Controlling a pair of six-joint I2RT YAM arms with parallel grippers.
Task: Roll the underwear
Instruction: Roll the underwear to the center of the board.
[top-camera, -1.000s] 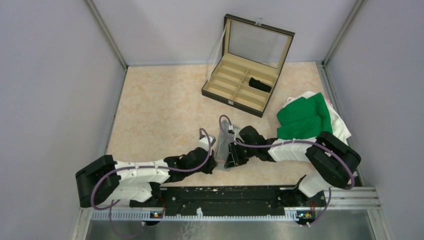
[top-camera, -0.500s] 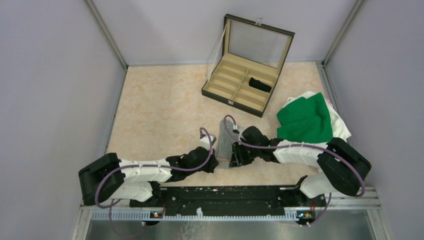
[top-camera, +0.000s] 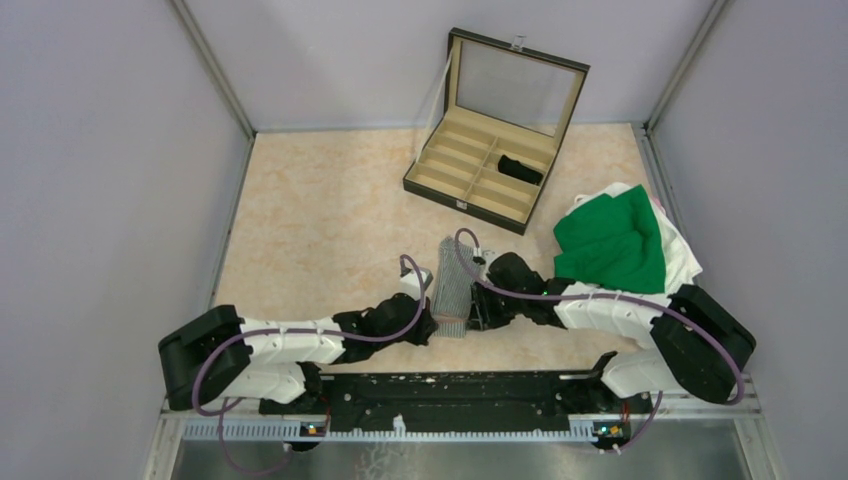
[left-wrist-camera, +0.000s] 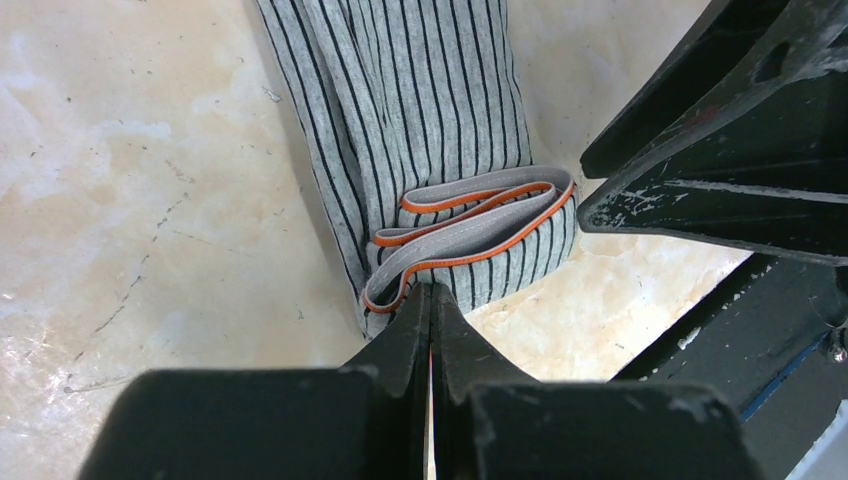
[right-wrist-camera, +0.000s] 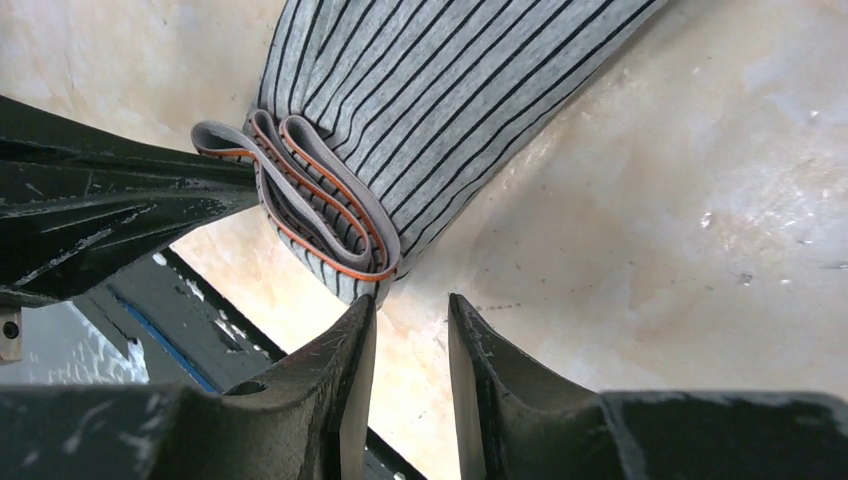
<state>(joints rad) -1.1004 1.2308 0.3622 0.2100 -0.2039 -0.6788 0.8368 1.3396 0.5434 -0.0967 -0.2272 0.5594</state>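
Observation:
The grey striped underwear (top-camera: 455, 285) lies as a long folded strip between both arms. Its orange-trimmed waistband (left-wrist-camera: 470, 225) is folded at the near end. My left gripper (left-wrist-camera: 432, 292) is shut, with its tips against that folded end; it also shows from above (top-camera: 430, 325). My right gripper (right-wrist-camera: 410, 305) is a little open and empty. Its tips are just beside the same end (right-wrist-camera: 330, 220), on the strip's right side (top-camera: 478, 305). The black underwear (top-camera: 520, 168) lies rolled in a compartment of the open case (top-camera: 470, 207).
A green cloth (top-camera: 610, 240) lies on white cloth (top-camera: 685, 250) at the right, beside my right arm. The case's lid (top-camera: 520, 85) stands upright at the back. The black rail (top-camera: 450, 390) runs along the near edge, close behind both grippers.
My right gripper has drawn back to the right off the strip, and its elbow has swung right. The strip now lies flatter. My left arm has hardly moved.

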